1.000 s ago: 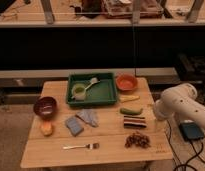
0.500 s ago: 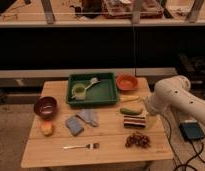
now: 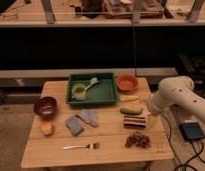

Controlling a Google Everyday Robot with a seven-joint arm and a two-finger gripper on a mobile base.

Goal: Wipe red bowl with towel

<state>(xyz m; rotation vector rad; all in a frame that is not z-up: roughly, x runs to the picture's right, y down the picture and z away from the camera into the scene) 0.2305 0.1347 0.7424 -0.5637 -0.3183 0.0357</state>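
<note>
Over the right edge of the wooden tabletop [image 3: 106, 150]: big white arm [image 3: 182, 97], bent down toward the board. Against the far edge, about the middle: green tray [image 3: 106, 93]. Just right of the tray, near the far right corner: red bowl [image 3: 127, 82], upright, close by the tray's rim; touching or not, cannot tell. Near the left edge: darker maroon bowl [image 3: 46, 106], not the one wanted. Around the middle of the tabletop, in front of the tray: towel [image 3: 89, 117], pale grey-blue and rumpled, right beside a flat blue sponge [image 3: 73, 125]. At the arm's tip, raised well above the table at the right edge beside a striped block [image 3: 134, 121]: gripper [image 3: 152, 119], spread wide, grasping nothing, well apart from the towel.

Towel: probably light and limp, likely to sag and drape once lifted. Take hold on a raised fold near its middle, pinching from above, clear of the sponge. Bowl: probably stiff, glossy, slippery; liable to skate under wiping, so press gently.
</note>
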